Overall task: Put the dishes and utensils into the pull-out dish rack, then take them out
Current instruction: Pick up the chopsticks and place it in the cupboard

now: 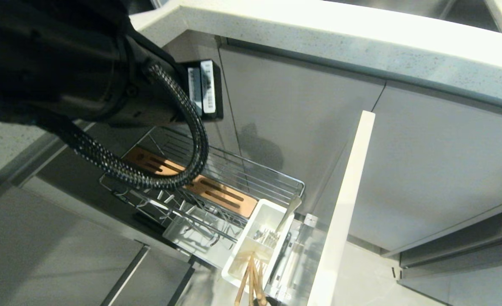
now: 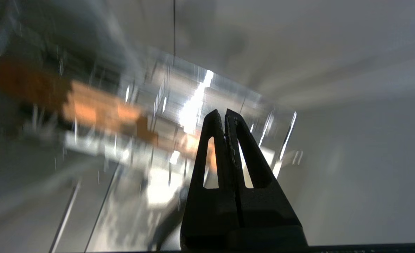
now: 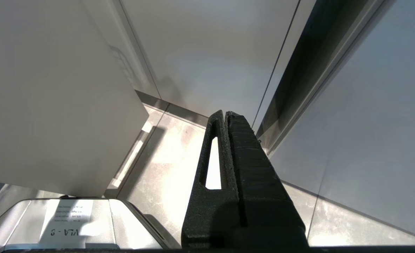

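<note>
Below the pale counter [image 1: 361, 38], the pulled-out wire rack [image 1: 251, 170] holds a slotted wooden strip [image 1: 217, 191] and a white tub [image 1: 259, 242]. Chopsticks [image 1: 251, 280] and a metal spoon [image 1: 288, 210] stand in the tub. Left gripper [image 2: 225, 114], above the rack, is clenched on nothing; right gripper [image 3: 225, 114], clenched and empty, hangs near the floor [image 3: 172, 158].

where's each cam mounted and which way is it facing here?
Head: on the robot's head, looking down into the pull-out dish rack; left arm's dark body fills upper left.
Left wrist: behind the shut left gripper, facing the blurred rack.
Right wrist: behind the shut right gripper, facing floor and cabinet fronts.
Shared: head and left wrist both show the wooden strip.
</note>
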Available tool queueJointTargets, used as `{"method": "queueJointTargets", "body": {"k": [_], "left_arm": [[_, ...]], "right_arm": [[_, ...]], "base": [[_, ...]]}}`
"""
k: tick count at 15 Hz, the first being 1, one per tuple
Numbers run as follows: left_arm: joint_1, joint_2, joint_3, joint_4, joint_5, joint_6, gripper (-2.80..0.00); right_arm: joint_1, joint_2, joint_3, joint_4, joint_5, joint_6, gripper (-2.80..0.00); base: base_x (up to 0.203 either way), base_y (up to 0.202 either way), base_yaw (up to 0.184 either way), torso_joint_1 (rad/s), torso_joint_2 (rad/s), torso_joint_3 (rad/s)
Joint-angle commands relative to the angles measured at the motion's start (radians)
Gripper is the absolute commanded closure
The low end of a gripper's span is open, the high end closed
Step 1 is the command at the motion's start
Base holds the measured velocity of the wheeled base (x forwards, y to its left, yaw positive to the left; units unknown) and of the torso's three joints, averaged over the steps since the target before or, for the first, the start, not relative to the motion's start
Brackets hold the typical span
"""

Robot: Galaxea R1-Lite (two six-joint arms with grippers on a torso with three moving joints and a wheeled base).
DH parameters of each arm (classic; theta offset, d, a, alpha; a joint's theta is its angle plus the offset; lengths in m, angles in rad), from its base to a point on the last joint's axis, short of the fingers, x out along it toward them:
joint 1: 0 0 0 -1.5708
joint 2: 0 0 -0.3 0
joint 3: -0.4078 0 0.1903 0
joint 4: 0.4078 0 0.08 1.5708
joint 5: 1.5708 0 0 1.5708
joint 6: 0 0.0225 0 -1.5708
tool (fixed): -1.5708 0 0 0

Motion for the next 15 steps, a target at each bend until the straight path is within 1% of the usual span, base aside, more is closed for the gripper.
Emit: {"method": "queueJointTargets", "body": {"k": [1,3,5,7,8,9,10,13,15], "left_arm": [[0.039,-0.055,0.0,-0.119,-0.001,0.092,0.0],[0.106,-0.089,-0.005,-0.227,-0.02,0.202,0.0],[0.138,-0.131,-0.008,-0.281,-0.068,0.269,0.0],[0.184,-0.157,-0.007,-0.285,-0.082,0.276,0.0],[0.202,-0.172,-0.007,-0.286,-0.104,0.277,0.0],[0.223,-0.192,-0.006,-0.287,-0.146,0.281,0.0],[0.238,-0.211,-0.006,-0.286,-0.171,0.287,0.0],[0.284,-0.258,-0.006,-0.284,-0.226,0.295,0.0],[0.339,-0.286,-0.006,-0.283,-0.268,0.295,0.0]], "right_arm": [[0.0,0.0,0.002,0.0,0.0,0.0,0.0],[0.0,0.0,0.002,0.0,0.0,0.0,0.0],[0.0,0.0,0.002,0.0,0.0,0.0,0.0],[0.0,0.0,0.002,0.0,0.0,0.0,0.0],[0.0,0.0,0.002,0.0,0.0,0.0,0.0],[0.0,0.0,0.002,0.0,0.0,0.0,0.0],[0.0,0.0,0.002,0.0,0.0,0.0,0.0],[0.0,0.0,0.002,0.0,0.0,0.0,0.0],[0.0,0.0,0.002,0.0,0.0,0.0,0.0]], "base": [[0.0,0.0,0.0,0.0,0.0,0.0],[0.0,0.0,0.0,0.0,0.0,0.0],[0.0,0.0,0.0,0.0,0.0,0.0],[0.0,0.0,0.0,0.0,0.0,0.0],[0.0,0.0,0.0,0.0,0.0,0.0],[0.0,0.0,0.0,0.0,0.0,0.0],[0.0,0.0,0.0,0.0,0.0,0.0],[0.0,0.0,0.0,0.0,0.0,0.0],[0.0,0.0,0.0,0.0,0.0,0.0]]}}
